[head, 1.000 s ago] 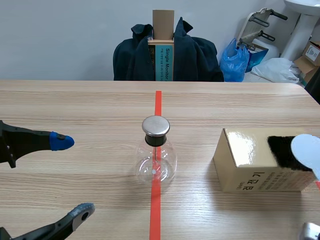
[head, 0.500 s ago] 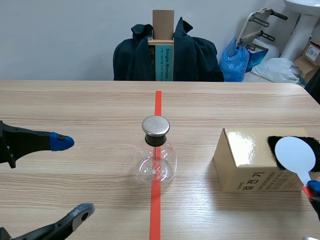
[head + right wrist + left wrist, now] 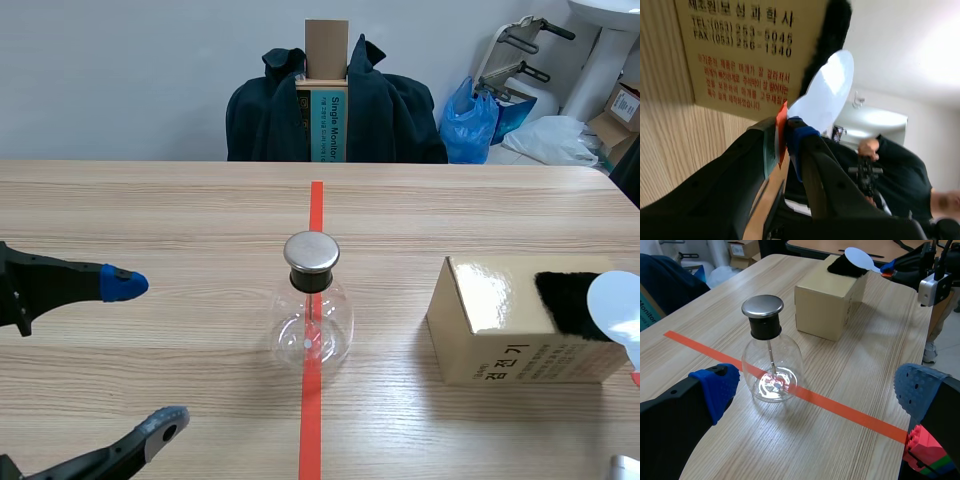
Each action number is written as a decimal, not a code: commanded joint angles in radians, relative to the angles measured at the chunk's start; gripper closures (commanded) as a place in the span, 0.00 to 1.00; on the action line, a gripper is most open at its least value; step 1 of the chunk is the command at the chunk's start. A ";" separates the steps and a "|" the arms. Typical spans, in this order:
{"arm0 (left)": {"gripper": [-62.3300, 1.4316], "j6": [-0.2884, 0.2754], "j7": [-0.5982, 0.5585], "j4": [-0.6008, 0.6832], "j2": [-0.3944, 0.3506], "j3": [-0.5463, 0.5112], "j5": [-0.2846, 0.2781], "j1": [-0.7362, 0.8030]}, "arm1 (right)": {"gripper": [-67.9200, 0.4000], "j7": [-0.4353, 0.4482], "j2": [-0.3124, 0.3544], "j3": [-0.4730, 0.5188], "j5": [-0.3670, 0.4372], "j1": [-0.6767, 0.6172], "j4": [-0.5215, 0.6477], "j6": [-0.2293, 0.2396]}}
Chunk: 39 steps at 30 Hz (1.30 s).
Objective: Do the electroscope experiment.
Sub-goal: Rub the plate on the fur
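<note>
Wooden table holds a glass flask with a metal cap, standing on the red line in the middle. Right of it sits a brown box with black fur on top — the right claw pinches a white paddle by the fur. The left claw is spread wide at the near left.

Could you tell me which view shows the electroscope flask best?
The left wrist view: the flask stands whole and large there. The scene view shows it whole but smaller; the right wrist view misses it.
</note>
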 commanded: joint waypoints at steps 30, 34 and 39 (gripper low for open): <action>0.00 0.000 -0.014 0.004 0.003 -0.003 -0.010 -0.011 | 0.98 0.031 0.066 0.069 0.178 -0.021 0.277 0.003; 0.00 0.000 -0.014 0.004 0.003 -0.003 -0.010 -0.011 | 0.98 0.029 0.066 0.092 0.252 -0.024 0.389 0.008; 0.00 0.000 -0.014 0.004 0.003 -0.003 -0.010 -0.011 | 0.98 -0.020 0.066 0.106 0.317 -0.027 0.519 0.027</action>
